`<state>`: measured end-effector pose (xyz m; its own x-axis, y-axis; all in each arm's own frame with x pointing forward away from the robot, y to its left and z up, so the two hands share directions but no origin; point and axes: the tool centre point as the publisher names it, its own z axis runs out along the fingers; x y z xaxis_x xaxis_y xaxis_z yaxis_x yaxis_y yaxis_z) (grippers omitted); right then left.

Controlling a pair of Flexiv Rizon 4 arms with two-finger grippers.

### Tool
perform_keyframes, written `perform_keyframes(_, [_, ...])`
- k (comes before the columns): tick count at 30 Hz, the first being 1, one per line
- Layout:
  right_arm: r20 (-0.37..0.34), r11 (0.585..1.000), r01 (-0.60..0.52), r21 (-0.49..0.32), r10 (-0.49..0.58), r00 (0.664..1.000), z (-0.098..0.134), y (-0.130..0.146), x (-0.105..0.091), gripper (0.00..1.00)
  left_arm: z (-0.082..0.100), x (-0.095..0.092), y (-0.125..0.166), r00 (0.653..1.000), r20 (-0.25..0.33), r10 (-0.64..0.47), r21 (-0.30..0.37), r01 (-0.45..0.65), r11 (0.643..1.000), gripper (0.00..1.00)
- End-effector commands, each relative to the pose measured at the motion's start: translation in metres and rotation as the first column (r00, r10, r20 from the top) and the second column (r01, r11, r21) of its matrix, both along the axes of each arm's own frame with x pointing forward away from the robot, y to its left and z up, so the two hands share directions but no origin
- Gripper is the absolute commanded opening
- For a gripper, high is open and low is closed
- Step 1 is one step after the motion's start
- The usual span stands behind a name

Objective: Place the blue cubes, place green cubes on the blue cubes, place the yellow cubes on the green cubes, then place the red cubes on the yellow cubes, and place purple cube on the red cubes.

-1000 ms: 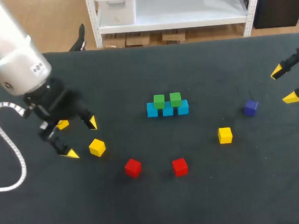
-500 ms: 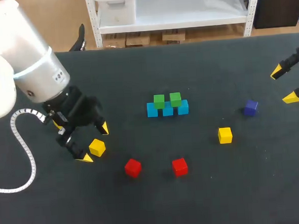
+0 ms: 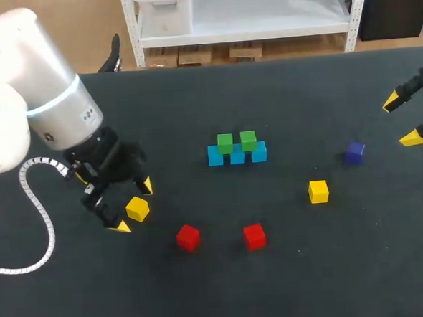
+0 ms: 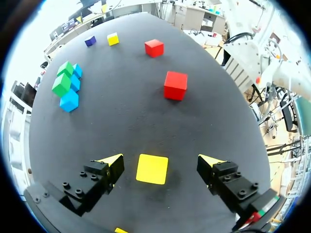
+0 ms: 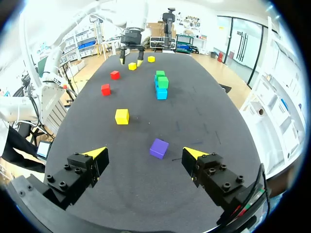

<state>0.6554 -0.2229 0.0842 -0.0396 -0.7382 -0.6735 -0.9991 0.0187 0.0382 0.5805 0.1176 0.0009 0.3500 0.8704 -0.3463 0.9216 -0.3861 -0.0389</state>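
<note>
Yellow cube (image 4: 152, 168) between parted left jaws, untouched; red cube (image 4: 175, 85) ahead

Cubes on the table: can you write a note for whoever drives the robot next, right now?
Left hand: open, a small yellow cube lying ungripped between its fingers.
Right hand: open, empty, near the small purple cube.
Done: three blue cubes in a row, two green cubes on top.
To do: yellow cubes onto green (second yellow cube lies right of the row, third yellow cube by the left arm), then two red cubes, then purple.
</note>
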Motion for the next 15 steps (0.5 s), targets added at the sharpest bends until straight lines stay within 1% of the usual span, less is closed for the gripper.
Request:
perform_keyframes(1, [0.000,1.000,-0.002,0.003,0.002,1.000,-0.0005,-0.0002,0.0008,1.00,-0.0056,0.0072,-0.0006,1.000,0.004,-0.010,0.000,0.010,1.000,1.00])
perform_keyframes(2, [0.000,1.000,-0.002,0.003,0.002,1.000,-0.0005,-0.0002,0.0008,1.00,-0.0063,0.0083,0.0002,1.000,0.004,-0.009,0.001,0.009,1.000,0.95])
perform_keyframes(3, [0.000,1.000,-0.002,0.003,0.002,1.000,-0.0005,-0.0002,0.0008,1.00,-0.0071,0.0094,0.0012,1.000,0.005,-0.009,0.002,0.009,1.000,0.71])
perform_keyframes(4, [0.000,1.000,-0.002,0.003,0.002,1.000,-0.0005,-0.0002,0.0008,1.00,-0.0079,0.0103,0.0019,1.000,0.006,-0.010,0.004,0.010,1.000,0.57])
perform_keyframes(5, [0.000,1.000,-0.002,0.003,0.002,1.000,-0.0005,-0.0002,0.0008,1.00,-0.0084,0.0109,0.0023,1.000,0.006,-0.011,0.005,0.011,1.000,0.58])
perform_keyframes(6, [0.000,1.000,-0.002,0.003,0.002,1.000,-0.0005,-0.0002,0.0008,1.00,-0.0088,0.0113,0.0027,1.000,0.008,-0.013,0.006,0.013,1.000,0.51])
perform_keyframes(7, [0.000,1.000,-0.002,0.003,0.002,1.000,-0.0005,-0.0002,0.0008,1.00,-0.0096,0.0116,0.0031,1.000,0.008,-0.015,0.007,0.015,1.000,0.47])
perform_keyframes(8, [0.000,1.000,-0.002,0.003,0.002,1.000,-0.0005,-0.0002,0.0008,1.00,-0.0103,0.0117,0.0033,1.000,0.008,-0.017,0.009,0.017,1.000,0.47])
perform_keyframes(9, [0.000,1.000,-0.002,0.003,0.002,1.000,-0.0005,-0.0002,0.0008,1.00,-0.0107,0.0117,0.0034,1.000,0.008,-0.020,0.010,0.020,1.000,0.42])
perform_keyframes(10, [0.000,1.000,-0.002,0.003,0.002,1.000,-0.0005,-0.0002,0.0008,1.00,-0.0112,0.0115,0.0033,1.000,0.008,-0.023,0.012,0.023,1.000,0.29])
perform_keyframes(12, [0.000,1.000,-0.002,0.003,0.002,1.000,-0.0005,-0.0002,0.0008,1.00,-0.0121,0.0109,0.0028,1.000,0.007,-0.030,0.018,0.029,0.999,0.23])
perform_keyframes(14, [0.000,1.000,-0.002,0.003,0.002,1.000,-0.0005,-0.0002,0.0008,1.00,-0.0122,0.0107,0.0027,1.000,0.006,-0.030,0.024,0.030,0.999,0.00])
perform_keyframes(15, [0.000,1.000,-0.002,0.003,0.002,1.000,-0.0005,-0.0002,0.0008,1.00,-0.0122,0.0106,0.0026,1.000,0.006,-0.030,0.025,0.030,0.999,0.00])
